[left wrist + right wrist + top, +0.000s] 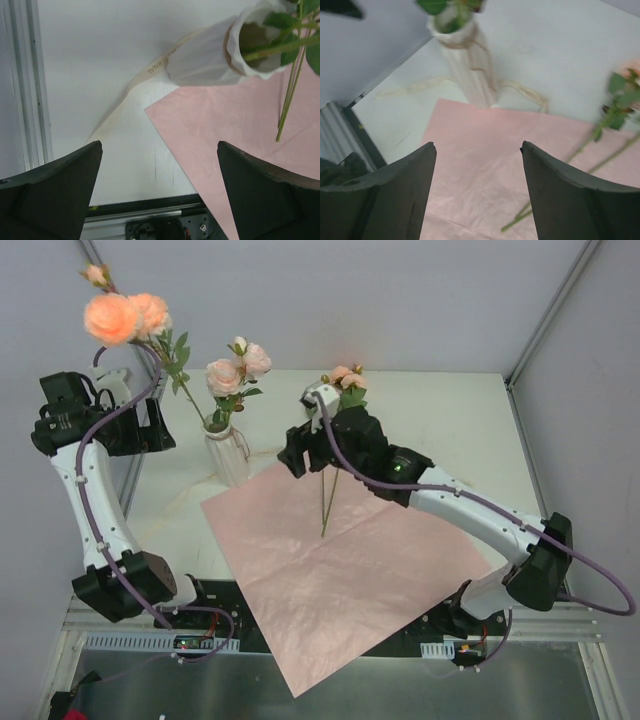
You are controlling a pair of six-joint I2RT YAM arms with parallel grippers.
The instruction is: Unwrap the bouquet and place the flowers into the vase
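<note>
Looking down from above: finding the vase standing upright on the table, just off the far left corner of the flat, opened paper sheet. Counting several flowers already standing in it, one tall pair leaning out to the left. Spotting loose stems apparently lying across the far part of the sheet, heads pointing far, right beside the right gripper, and noting the left gripper hovering left of the vase. Peering through the left wrist camera: seeing fingers spread wide around nothing, the vase's mouth with green stems inside, and a cream ribbon trailing loose on the table. Checking the right wrist camera: seeing jaws parted and gripping nothing, with the blurred loose stems off to the right of them. Judging the unwrapping done and the filling partly done, leaving those last stems to be lifted and set into the vase.
</note>
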